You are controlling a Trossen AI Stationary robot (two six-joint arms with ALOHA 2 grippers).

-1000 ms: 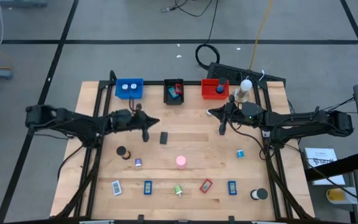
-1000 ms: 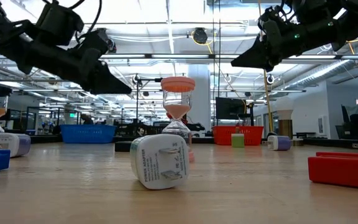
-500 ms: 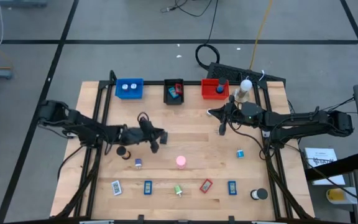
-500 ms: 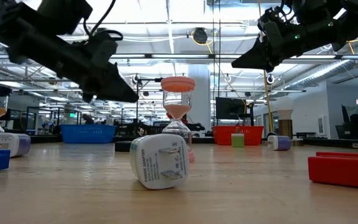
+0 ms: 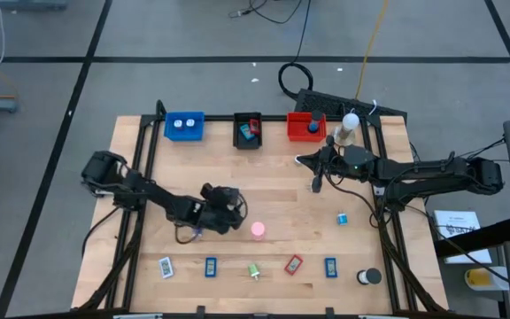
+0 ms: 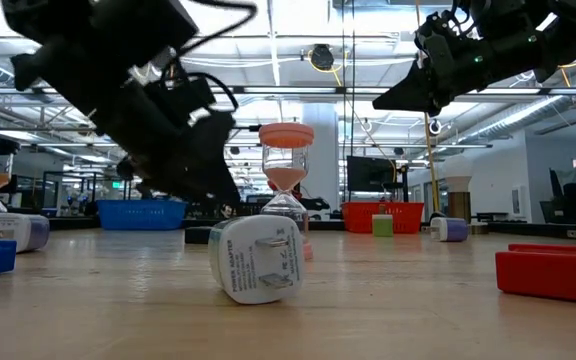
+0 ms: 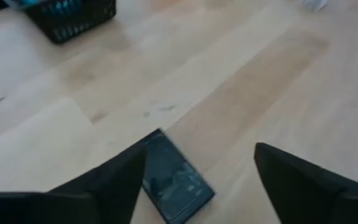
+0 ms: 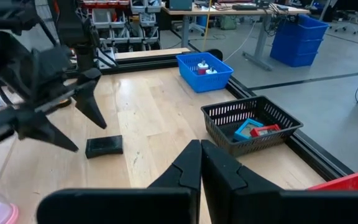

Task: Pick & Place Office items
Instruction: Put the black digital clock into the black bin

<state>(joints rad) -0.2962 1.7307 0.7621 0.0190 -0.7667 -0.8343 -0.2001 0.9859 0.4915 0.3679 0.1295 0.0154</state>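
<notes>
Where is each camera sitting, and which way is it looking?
High view: above the table, looking straight down; both arms show.
Low view: at tabletop height, looking level past the white adapter; both arms hang above.
Left wrist view: on the left arm, looking at the black rectangle past the open left gripper.
Right wrist view: on the right arm, above its shut right gripper; shares that rectangle.

Faint grey print shows on the white plug adapter (image 6: 255, 259) lying on the worktop (image 6: 388, 310), but only "POWER ADAPTER" reads.
</notes>
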